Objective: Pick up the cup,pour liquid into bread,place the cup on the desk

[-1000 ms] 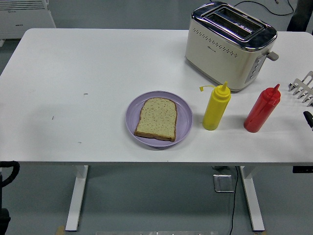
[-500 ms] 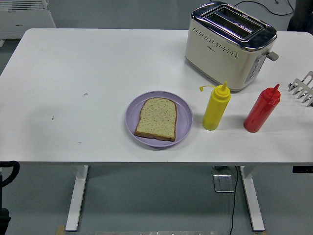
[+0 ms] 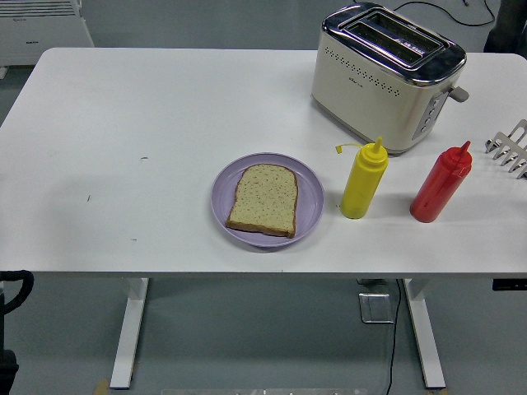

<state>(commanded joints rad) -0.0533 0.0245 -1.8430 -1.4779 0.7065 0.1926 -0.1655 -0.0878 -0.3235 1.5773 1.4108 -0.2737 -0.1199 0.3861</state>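
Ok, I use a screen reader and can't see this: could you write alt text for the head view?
A slice of bread lies on a purple plate on a white table, with a yellow squeeze bottle and a red squeeze bottle to its right and a toaster behind them. No robot hands are visible.

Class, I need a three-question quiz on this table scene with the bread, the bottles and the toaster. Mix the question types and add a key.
1. True or false: the slice of bread lies on the purple plate.
2. Multiple choice: which bottle stands nearer the plate? A. the yellow squeeze bottle B. the red squeeze bottle C. neither, both are equally near
3. Fill in: the toaster stands ______ the two bottles, toward the table's far edge.

Key
1. True
2. A
3. behind
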